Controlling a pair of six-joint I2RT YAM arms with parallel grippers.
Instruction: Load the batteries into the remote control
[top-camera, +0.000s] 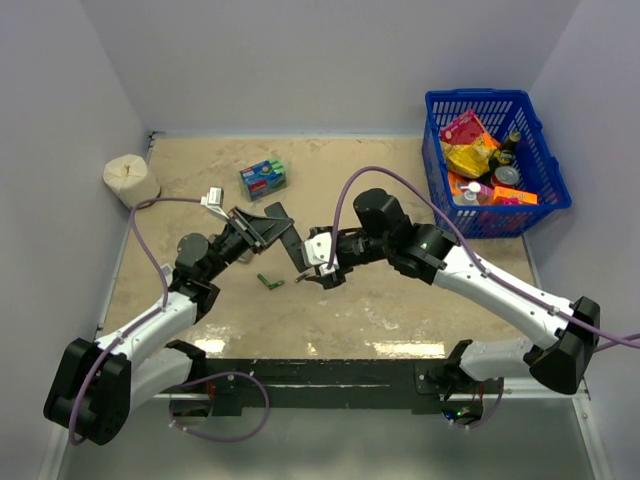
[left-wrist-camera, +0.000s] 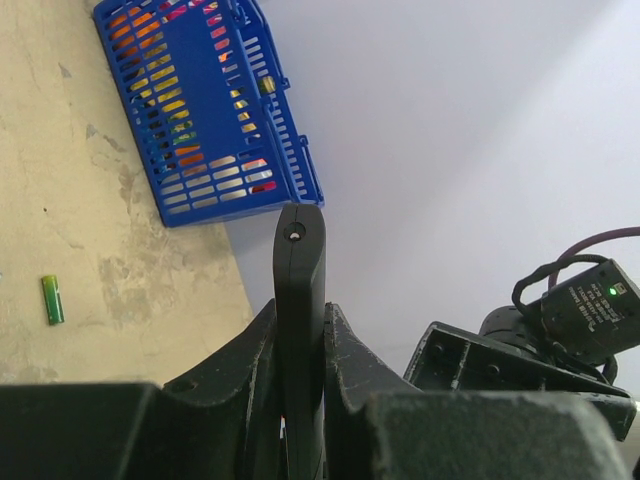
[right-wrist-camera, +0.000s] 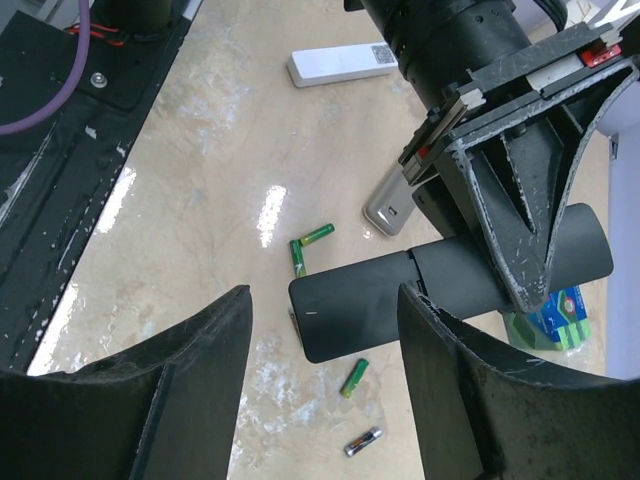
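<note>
Top external | blue basket (top-camera: 478, 96), tabletop (top-camera: 400, 310) far right: snack packets (top-camera: 468, 145), cans (top-camera: 506, 176) | left fingers (left-wrist-camera: 352, 372) clamp remote control (right-wrist-camera: 380, 300) aloft | right fingers (right-wrist-camera: 180, 400) spread, empty, near it | green batteries (right-wrist-camera: 318, 235) on tabletop

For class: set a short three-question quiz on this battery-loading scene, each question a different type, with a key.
1. True or false: the left pincer is shut on the black remote control.
2. Multiple choice: where do the loose green batteries lie? A, in the blue basket. B, on the table. C, on top of the white remote.
3. Fill in: the jaws of the right pincer stand ____.
Key: 1 true; 2 B; 3 open.
</note>
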